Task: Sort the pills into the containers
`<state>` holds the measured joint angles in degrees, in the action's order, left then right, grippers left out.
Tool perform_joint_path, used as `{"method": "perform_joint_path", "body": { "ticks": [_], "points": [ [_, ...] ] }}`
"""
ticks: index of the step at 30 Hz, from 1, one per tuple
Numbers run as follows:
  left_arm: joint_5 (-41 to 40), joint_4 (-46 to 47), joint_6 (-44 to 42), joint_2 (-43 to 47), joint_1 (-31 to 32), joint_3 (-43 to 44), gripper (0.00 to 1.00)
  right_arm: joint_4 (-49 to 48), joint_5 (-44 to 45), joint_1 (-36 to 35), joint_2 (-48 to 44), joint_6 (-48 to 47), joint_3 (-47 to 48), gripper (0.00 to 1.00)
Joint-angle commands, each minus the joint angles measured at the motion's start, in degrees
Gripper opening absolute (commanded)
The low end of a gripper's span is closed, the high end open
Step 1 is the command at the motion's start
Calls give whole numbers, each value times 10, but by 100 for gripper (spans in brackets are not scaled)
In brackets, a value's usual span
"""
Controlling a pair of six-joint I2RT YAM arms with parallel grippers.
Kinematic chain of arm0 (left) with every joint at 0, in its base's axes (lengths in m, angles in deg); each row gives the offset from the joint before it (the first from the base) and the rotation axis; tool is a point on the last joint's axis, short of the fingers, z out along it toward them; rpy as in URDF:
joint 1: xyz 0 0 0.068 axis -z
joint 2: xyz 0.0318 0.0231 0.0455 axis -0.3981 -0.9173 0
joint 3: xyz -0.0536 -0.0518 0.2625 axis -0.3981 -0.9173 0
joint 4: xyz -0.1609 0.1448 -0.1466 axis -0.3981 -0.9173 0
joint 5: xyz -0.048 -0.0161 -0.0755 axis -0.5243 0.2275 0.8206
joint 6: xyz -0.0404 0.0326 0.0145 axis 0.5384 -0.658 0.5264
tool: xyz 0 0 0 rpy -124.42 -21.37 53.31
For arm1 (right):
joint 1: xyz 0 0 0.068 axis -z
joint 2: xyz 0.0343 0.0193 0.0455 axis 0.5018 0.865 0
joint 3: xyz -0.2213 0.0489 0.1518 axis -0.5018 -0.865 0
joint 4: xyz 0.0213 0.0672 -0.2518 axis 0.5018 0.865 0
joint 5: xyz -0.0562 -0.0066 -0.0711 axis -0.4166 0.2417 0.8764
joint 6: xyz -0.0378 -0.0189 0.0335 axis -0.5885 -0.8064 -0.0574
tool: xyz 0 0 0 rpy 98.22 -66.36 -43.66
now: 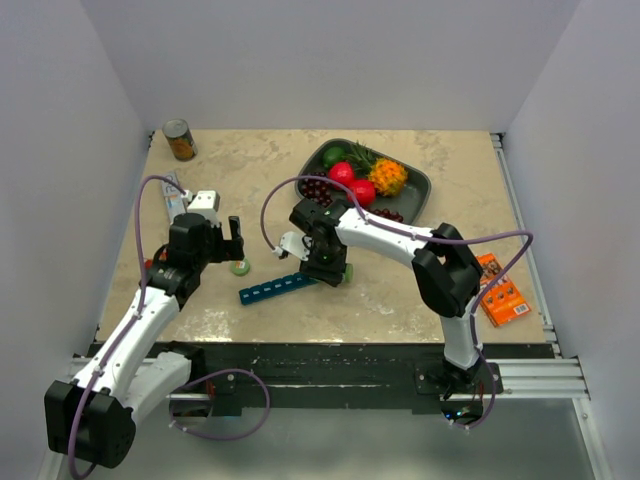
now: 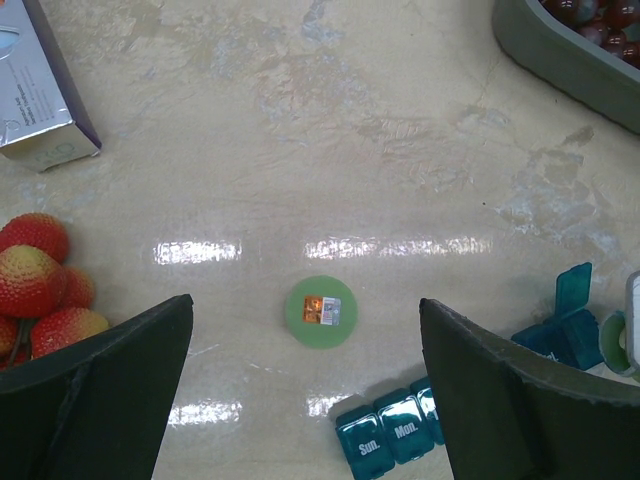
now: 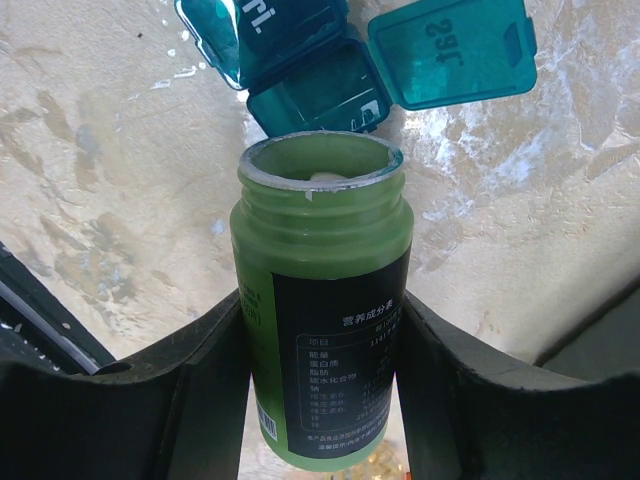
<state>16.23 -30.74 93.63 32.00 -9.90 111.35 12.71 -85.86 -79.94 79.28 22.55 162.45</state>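
The right gripper [image 1: 326,268] clamps an uncapped green bottle [image 3: 320,300], mouth tipped toward the teal organizer [image 1: 278,289], whose open "Sat" compartment at the bottle's 12 o'clock looks empty, so sorting seems barely begun, with "Sun." and "Mon." shut and the left gripper [image 1: 232,240] spread wide above the cap [image 2: 320,312].

The right wrist view shows the green bottle [image 3: 320,300] down to its base, but you cannot tell what lies in its mouth. The pill organizer [image 3: 310,95] runs out at the top edge. In the left wrist view a finger [image 2: 500,400] of the left gripper [image 2: 305,330] hides its middle; the box [image 2: 35,90] and the grey tray [image 2: 560,50] are cut at the far corners. From above, the right gripper [image 1: 335,270] covers its right end.
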Motion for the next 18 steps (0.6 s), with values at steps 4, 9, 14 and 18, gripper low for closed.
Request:
{"method": "perform_joint_path", "body": {
  "ticks": [4, 9, 14, 18],
  "points": [
    [-18, 23, -8, 20, -3, 18, 99, 17, 19, -7, 0, -12, 29, 0],
    [-27, 23, -8, 27, -3, 17, 99, 19, 23, -10, 2, -16, 33, 0],
    [-32, 21, -7, 30, -3, 17, 99, 23, 26, -14, 7, -21, 34, 0],
    [-34, 22, -7, 32, -3, 16, 99, 24, 26, -16, 10, -22, 35, 0]
  ]
}}
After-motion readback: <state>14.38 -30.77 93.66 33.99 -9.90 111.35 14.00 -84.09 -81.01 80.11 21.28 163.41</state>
